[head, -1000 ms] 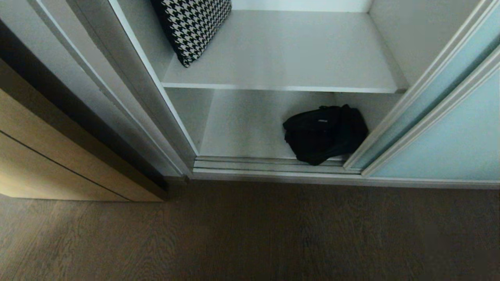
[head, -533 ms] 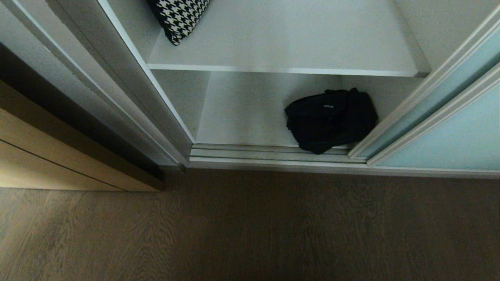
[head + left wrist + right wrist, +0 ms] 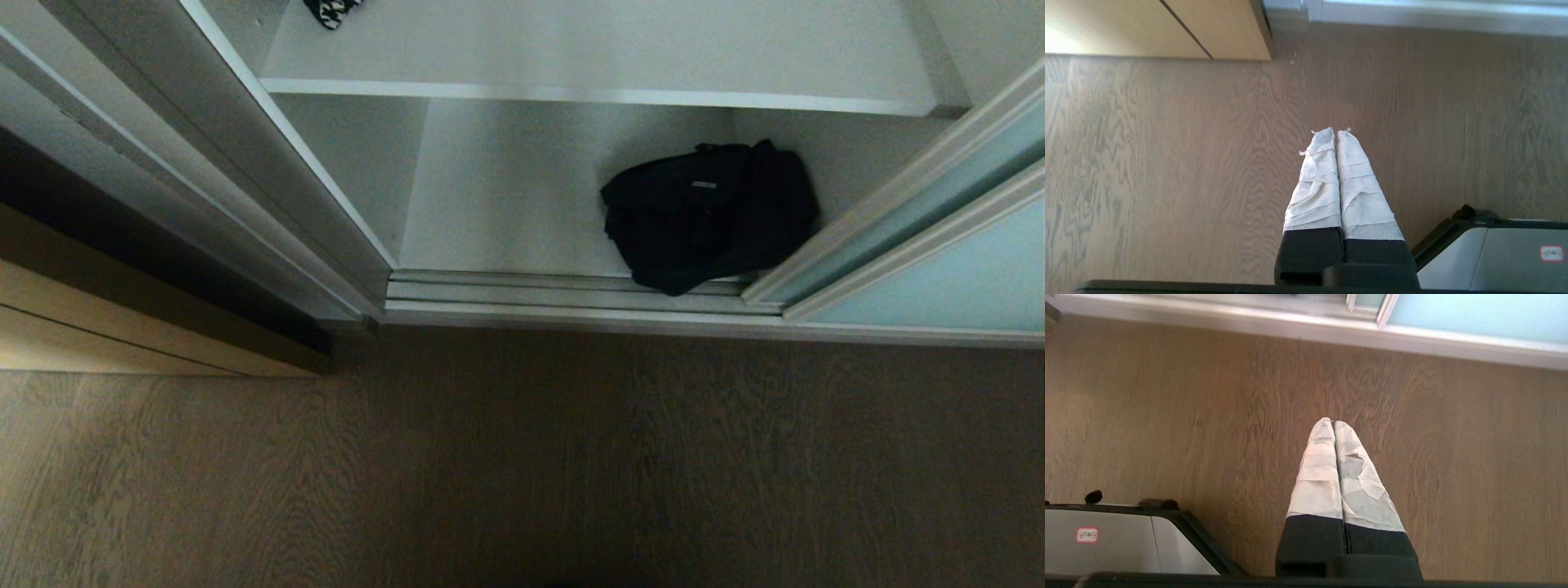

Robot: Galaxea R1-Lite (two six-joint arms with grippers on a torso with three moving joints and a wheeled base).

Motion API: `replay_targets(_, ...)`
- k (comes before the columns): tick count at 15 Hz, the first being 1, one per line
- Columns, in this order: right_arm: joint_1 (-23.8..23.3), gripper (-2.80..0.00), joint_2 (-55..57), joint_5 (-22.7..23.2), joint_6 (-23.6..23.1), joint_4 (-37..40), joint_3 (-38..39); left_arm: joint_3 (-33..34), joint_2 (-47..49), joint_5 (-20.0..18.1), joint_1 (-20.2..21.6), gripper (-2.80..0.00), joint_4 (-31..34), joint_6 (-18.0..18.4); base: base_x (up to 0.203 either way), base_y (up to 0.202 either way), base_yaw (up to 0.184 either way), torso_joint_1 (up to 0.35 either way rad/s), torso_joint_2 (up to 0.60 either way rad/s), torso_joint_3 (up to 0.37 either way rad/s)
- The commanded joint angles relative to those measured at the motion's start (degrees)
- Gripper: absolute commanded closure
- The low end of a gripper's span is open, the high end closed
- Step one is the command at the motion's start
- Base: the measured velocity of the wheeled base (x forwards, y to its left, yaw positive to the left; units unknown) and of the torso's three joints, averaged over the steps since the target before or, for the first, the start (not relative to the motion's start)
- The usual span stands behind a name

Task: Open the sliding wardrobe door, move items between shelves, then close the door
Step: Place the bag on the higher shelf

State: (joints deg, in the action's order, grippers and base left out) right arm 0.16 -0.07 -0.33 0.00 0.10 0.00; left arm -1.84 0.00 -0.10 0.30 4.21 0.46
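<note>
Lying on bottom shelf [image 3: 506, 196], right side, bag [image 3: 709, 214] is seen touching slid-open door [image 3: 939, 192]. Left gripper [image 3: 1336, 132] and right gripper [image 3: 1333, 422] are hung over floor [image 3: 522, 457], jaws closed, empty.

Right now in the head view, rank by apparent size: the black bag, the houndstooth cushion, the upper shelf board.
1. Upper shelf board, largest.
2. Black bag.
3. Houndstooth cushion, smallest as seen, but only a corner shows, cut off by the frame edge.
</note>
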Motion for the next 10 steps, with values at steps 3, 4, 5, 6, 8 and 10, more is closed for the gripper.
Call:
replay_targets(3,0.0,0.00,-0.1,0.0,0.0,0.0,0.0,0.0,0.1,0.0,0.0,0.00,0.0,0.0,0.000,0.000,0.000,0.002,0.00,-0.194)
replay_targets(4,0.0,0.00,-0.1,0.0,0.0,0.0,0.0,0.0,0.1,0.0,0.0,0.00,0.1,0.0,0.000,0.000,0.000,-0.002,0.00,-0.200)
replay_targets(5,0.0,0.00,-0.1,0.0,0.0,0.0,0.0,0.0,0.1,0.0,0.0,0.00,0.0,0.0,0.000,0.000,0.000,-0.001,0.00,-0.195)
replay_targets(6,0.0,0.00,-0.1,0.0,0.0,0.0,0.0,0.0,0.1,0.0,0.0,0.00,0.0,0.0,0.000,0.000,0.000,0.002,0.00,-0.184)
replay_targets(8,0.0,0.00,-0.1,0.0,0.0,0.0,0.0,0.0,0.1,0.0,0.0,0.00,0.0,0.0,0.000,0.000,0.000,0.000,0.00,-0.191)
replay_targets(10,0.0,0.00,-0.1,0.0,0.0,0.0,0.0,0.0,0.1,0.0,0.0,0.00,0.0,0.0,0.000,0.000,0.000,0.003,0.00,-0.200)
